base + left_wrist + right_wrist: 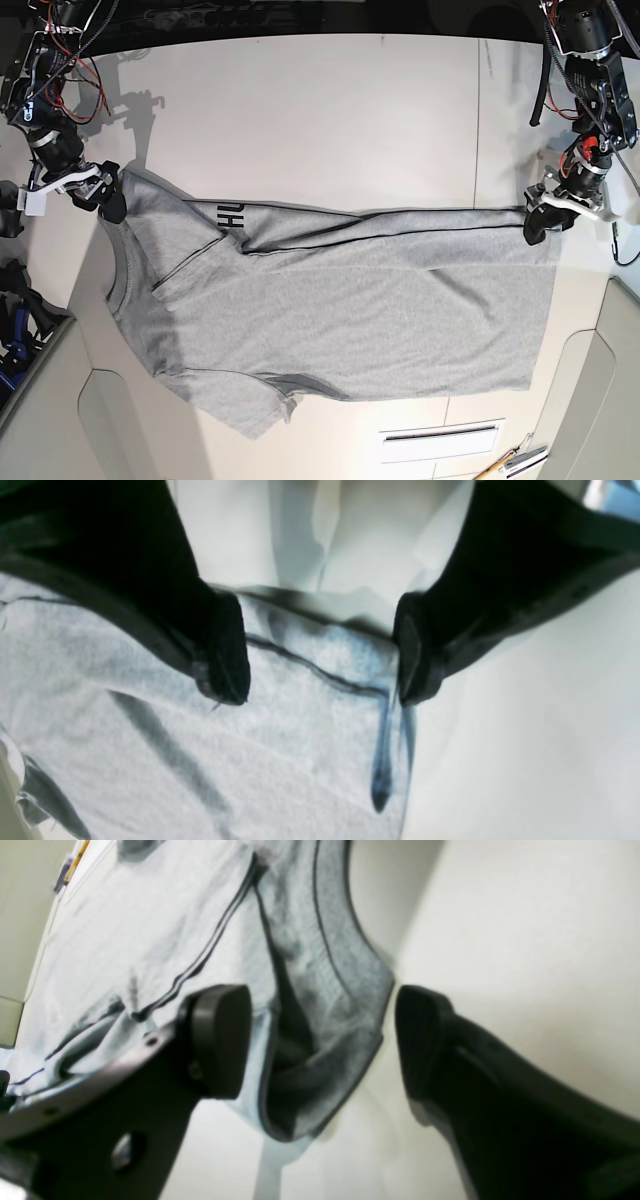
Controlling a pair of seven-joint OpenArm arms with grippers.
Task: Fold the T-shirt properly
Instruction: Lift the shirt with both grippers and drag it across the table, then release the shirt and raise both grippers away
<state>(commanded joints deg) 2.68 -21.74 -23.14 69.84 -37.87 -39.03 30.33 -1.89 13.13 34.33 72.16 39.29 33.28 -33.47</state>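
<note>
So the right gripper [322, 1040] had its two dark fingers [222, 1040] spread well apart, with a bunch of the grey T-shirt [330, 1005] sitting in the gap between them. The shirt ran from there up toward the top and left of the view, with a seam line down it and a few loose folds. Pretty rumpled bit under the fingers, tbh, with one fold poking down to a rounded tip. All of that was over a pale, off-white surface [525, 940], which filled most of the right side.

bright overhead-looking light, soft shadows, wrist views' near edges blurred
</note>
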